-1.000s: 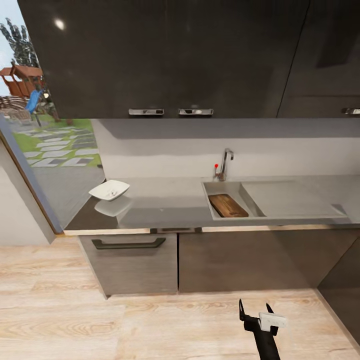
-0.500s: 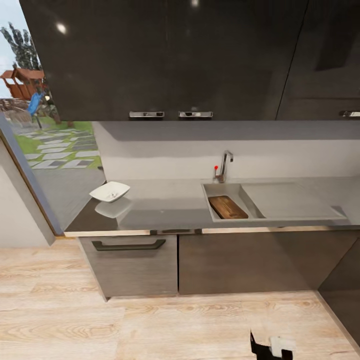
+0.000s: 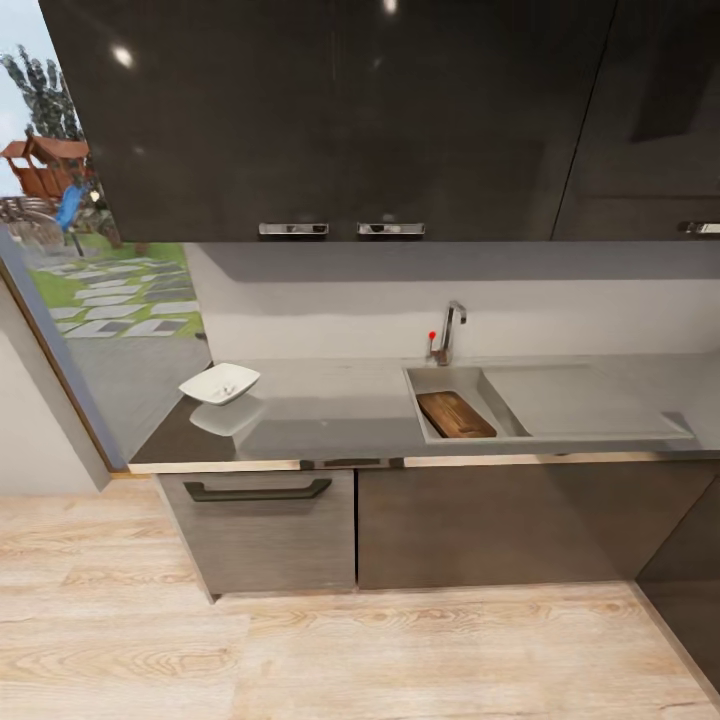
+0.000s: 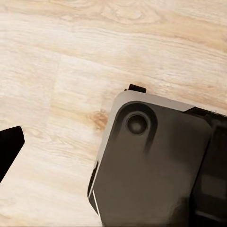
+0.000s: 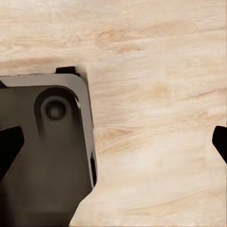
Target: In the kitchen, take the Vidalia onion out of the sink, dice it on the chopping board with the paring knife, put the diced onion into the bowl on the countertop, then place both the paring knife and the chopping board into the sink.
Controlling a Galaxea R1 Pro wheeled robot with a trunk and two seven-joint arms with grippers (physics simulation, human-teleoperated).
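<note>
Across the kitchen, the grey sink [image 3: 437,378] is set into the countertop [image 3: 330,405]. The brown chopping board [image 3: 455,413] lies inside its basin. A white bowl [image 3: 219,382] sits at the countertop's left end with a few tiny white bits in it. The Vidalia onion and the paring knife are hidden from here. My right gripper [image 5: 115,144] hangs open over the wood floor, beside my dark base. My left gripper [image 4: 115,144] hangs the same way; one black fingertip [image 4: 9,146] stands wide at the view's edge.
A chrome tap with a red knob [image 3: 446,333] stands behind the basin, and the flat drainboard [image 3: 570,398] runs to its right. Dark cabinets [image 3: 330,110] hang overhead. A drawer handle [image 3: 257,489] faces me. Light wood floor [image 3: 350,650] lies between me and the cabinets.
My right gripper has dropped out of the bottom of the head view. The head view shifted slightly a second ago. The board and bowl have not moved.
</note>
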